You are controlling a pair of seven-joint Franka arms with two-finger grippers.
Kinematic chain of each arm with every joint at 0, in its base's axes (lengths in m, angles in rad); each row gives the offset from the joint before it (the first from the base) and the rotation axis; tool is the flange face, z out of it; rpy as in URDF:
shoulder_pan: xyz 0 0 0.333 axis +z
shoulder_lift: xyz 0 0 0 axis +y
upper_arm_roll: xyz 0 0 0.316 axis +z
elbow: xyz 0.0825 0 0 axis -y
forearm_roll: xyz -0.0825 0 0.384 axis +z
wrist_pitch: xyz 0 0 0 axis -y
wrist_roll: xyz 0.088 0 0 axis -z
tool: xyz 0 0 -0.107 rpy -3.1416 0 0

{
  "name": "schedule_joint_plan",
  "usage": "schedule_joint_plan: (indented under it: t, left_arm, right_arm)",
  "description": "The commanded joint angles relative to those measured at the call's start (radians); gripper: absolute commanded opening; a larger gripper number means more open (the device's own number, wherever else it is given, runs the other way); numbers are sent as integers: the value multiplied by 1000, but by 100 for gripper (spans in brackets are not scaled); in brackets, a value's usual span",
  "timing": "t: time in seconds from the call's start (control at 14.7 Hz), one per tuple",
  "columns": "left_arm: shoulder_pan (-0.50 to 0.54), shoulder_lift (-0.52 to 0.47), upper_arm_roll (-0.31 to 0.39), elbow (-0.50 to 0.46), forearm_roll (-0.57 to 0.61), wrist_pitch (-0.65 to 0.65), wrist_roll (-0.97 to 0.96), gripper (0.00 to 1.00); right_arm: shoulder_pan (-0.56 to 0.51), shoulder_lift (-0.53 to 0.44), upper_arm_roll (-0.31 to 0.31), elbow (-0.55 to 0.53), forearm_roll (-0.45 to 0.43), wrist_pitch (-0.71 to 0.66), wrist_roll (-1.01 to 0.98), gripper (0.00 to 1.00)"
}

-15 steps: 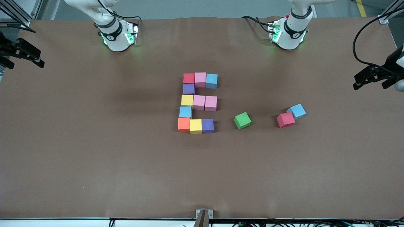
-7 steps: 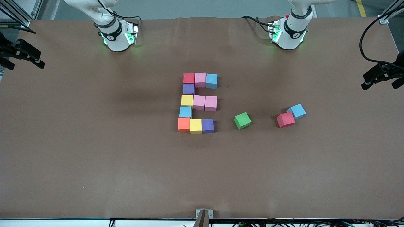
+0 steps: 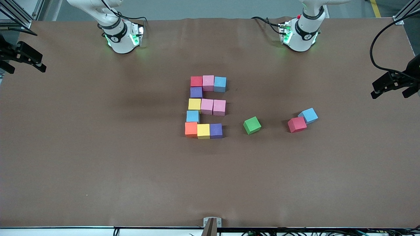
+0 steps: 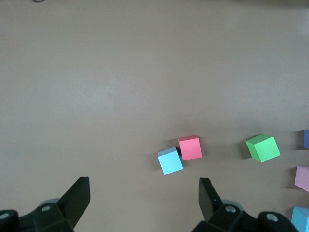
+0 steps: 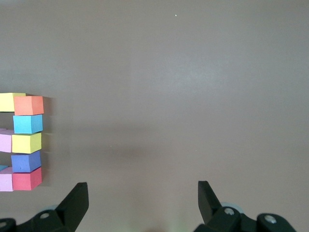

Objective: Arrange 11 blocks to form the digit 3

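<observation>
Meanwhile left hand [image 3: 390,86] shifted slightly at table edge, released, right hand [image 3: 24,59] released, blocks [image 3: 206,106] unmoved

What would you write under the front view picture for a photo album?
Eleven coloured blocks form a mirrored digit 3 mid-table, three spare cubes beside it.

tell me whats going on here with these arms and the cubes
Nothing is being handled right now. The digit 3, built from eleven touching blocks, sits mid-table. A green cube, a loose red cube and a loose blue cube lie toward the left arm's end. The left gripper and right gripper wait at the table's ends, jaws open and empty.
</observation>
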Motion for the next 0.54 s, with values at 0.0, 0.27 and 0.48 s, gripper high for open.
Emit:
schedule_joint_plan:
  t: [0.0, 0.27, 0.48]
  left_arm:
    - [8, 7, 3, 38, -13, -37, 27, 99]
    - [10, 1, 4, 38, -13, -37, 30, 100]
    - [7, 1, 4, 38, -8, -37, 30, 100]
  right_arm:
    - [15, 2, -8, 1, -9, 7, -3, 100]
    - [16, 8, -8, 1, -9, 7, -3, 100]
    - [16, 14, -8, 1, -9, 7, -3, 100]
